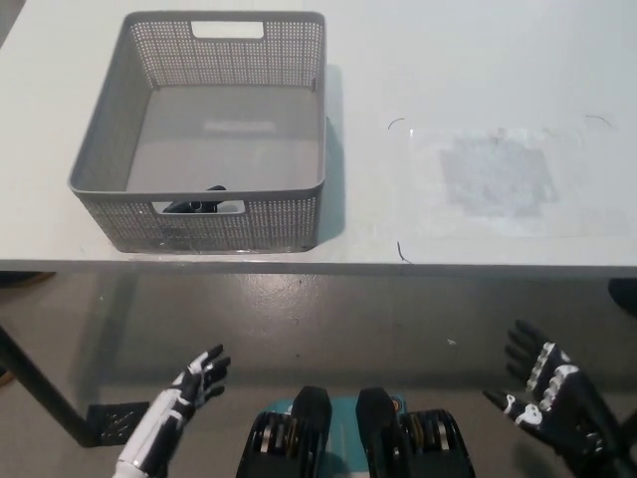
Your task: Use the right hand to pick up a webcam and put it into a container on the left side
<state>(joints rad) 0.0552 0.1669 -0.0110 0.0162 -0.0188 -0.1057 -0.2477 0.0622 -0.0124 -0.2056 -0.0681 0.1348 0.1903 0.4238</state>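
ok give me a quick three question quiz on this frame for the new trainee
1. True or false: the right hand is holding something over the table.
2. Where does the dark object lie?
A. on the clear sheet
B. inside the grey basket, against its near wall
C. on the floor
3. Fill in: the clear sheet lies on the robot's ____ side of the grey basket.

Key
1. False: it is open and empty, low in front of the table edge, as is the left hand.
2. B
3. right
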